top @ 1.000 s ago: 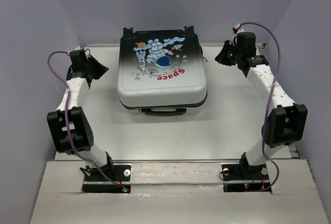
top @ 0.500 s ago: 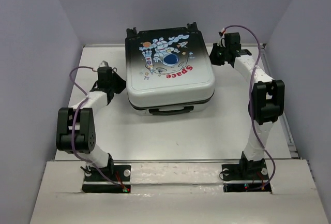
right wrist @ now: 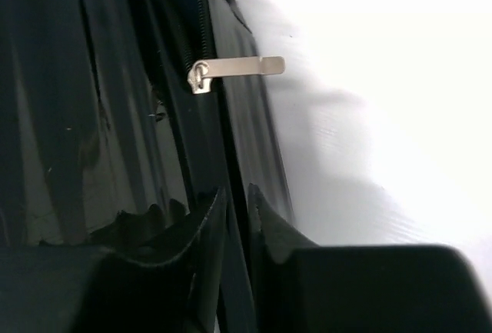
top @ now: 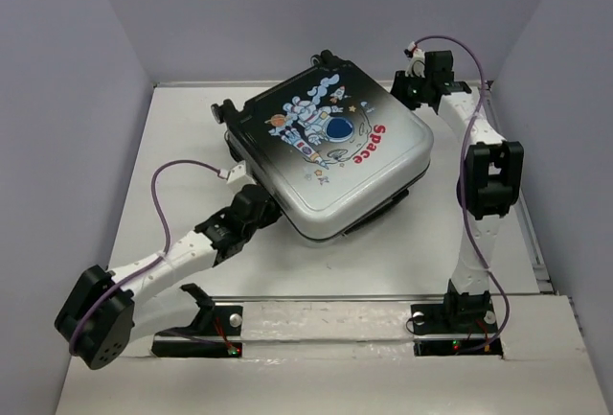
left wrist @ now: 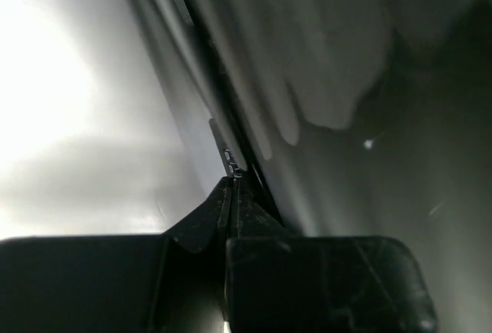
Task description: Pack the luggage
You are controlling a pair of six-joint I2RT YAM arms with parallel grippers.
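Observation:
The luggage (top: pixel 330 151) lies shut on the table and is turned at an angle, its astronaut print facing up. My left gripper (top: pixel 271 206) is at its near-left corner. In the left wrist view that gripper (left wrist: pixel 233 179) is shut at the shell's seam (left wrist: pixel 200 56). My right gripper (top: pixel 407 89) is at the far-right corner. In the right wrist view its jaws (right wrist: pixel 234 193) stand a narrow gap apart, open, with nothing between them. A silver zipper pull (right wrist: pixel 238 66) lies free ahead of them on the black zipper track (right wrist: pixel 201 18).
The white table (top: pixel 182 147) is boxed in by grey walls at the left, back and right. The case's black wheels (top: pixel 225 113) point far left and its handle (top: pixel 383 214) near right. A metal rail (top: pixel 326 302) runs along the near edge by the arm bases.
The luggage has swung counter-clockwise. My left gripper has travelled from the far left down to the near-left corner. My right gripper's jaws have parted slightly at the far-right corner.

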